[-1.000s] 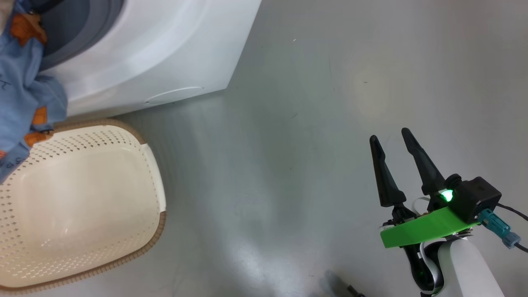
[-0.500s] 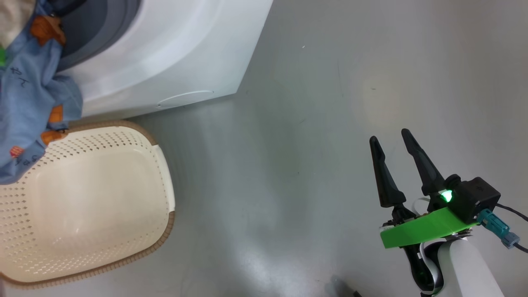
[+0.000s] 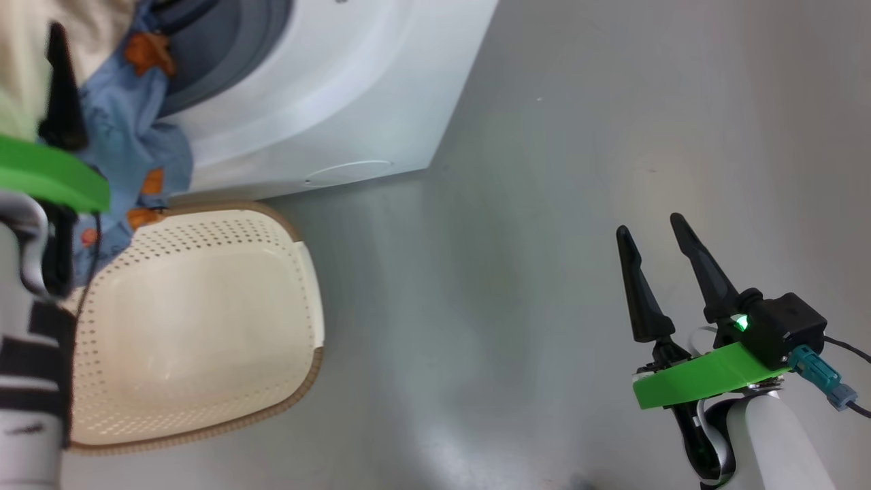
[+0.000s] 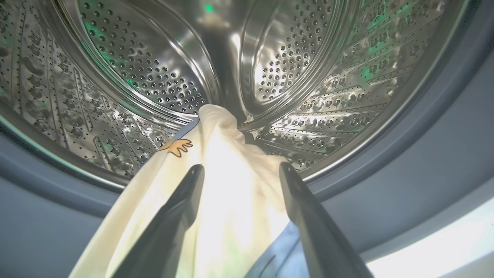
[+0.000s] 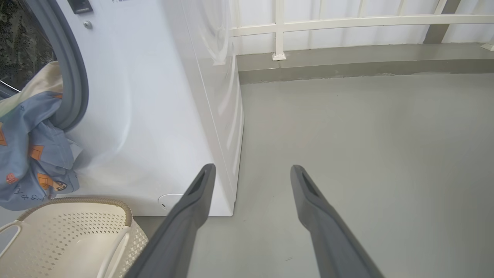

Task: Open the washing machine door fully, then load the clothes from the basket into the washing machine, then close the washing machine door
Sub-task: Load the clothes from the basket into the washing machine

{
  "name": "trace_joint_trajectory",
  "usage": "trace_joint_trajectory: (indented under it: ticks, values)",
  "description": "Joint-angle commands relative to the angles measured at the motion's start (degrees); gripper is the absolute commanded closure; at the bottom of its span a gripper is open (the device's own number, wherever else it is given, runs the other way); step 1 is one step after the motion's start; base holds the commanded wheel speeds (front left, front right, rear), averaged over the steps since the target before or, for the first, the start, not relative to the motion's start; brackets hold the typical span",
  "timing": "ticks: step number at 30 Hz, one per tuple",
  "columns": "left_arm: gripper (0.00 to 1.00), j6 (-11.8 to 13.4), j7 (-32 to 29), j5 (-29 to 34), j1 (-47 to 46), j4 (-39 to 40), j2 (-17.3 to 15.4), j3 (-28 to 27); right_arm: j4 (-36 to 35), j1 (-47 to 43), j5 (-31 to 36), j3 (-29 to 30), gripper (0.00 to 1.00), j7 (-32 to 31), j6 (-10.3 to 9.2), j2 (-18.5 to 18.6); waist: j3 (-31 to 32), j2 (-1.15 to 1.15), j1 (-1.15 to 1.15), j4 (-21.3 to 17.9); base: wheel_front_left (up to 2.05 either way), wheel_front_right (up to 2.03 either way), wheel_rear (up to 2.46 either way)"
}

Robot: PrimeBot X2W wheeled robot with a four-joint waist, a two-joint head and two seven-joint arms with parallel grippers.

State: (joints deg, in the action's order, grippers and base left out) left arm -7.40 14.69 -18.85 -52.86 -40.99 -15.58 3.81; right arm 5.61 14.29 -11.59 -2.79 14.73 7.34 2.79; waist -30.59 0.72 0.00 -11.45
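Steel drum (image 4: 127,69) of the washing machine (image 3: 340,102) holds the cream end of the clothes (image 4: 216,185), while their blue part spills over the grey gasket (image 5: 75,85) and hangs down by the rim of the basket (image 3: 204,228) on the floor (image 3: 510,272). Left fingers (image 4: 181,208) stand spread at the drum mouth, cream cloth lying loose between them; right fingers (image 3: 639,292), also spread, hover over the floor well apart from the clothes.
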Motion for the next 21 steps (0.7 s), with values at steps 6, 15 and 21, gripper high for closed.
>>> trace_joint_trajectory:
  ticks: [6, 15, 21]
  values:
    - [0.0, -0.08, 0.3, 0.74, 11.15, 10.17, -0.32, -4.46, -0.97, -0.73, 1.28, -0.27, 0.0, 0.27, 0.14, 0.73, 1.89, 0.0, 0.0, 3.84, 0.0, 0.0, 0.0]
    - [0.0, -0.09, 0.3, 2.47, 24.46, 19.86, 1.73, -7.57, -0.97, -1.77, 1.47, 0.36, 0.0, 0.27, 0.14, 1.89, 3.13, 0.0, 0.0, 6.03, 0.0, 0.0, 0.0]
    - [0.0, -0.09, 0.3, 2.8, 32.77, 24.73, 4.06, -10.13, -0.8, -2.96, 1.42, 0.81, 0.0, 0.27, 0.14, 2.58, 4.45, 0.0, 0.0, 6.7, 0.0, 0.0, 0.0]
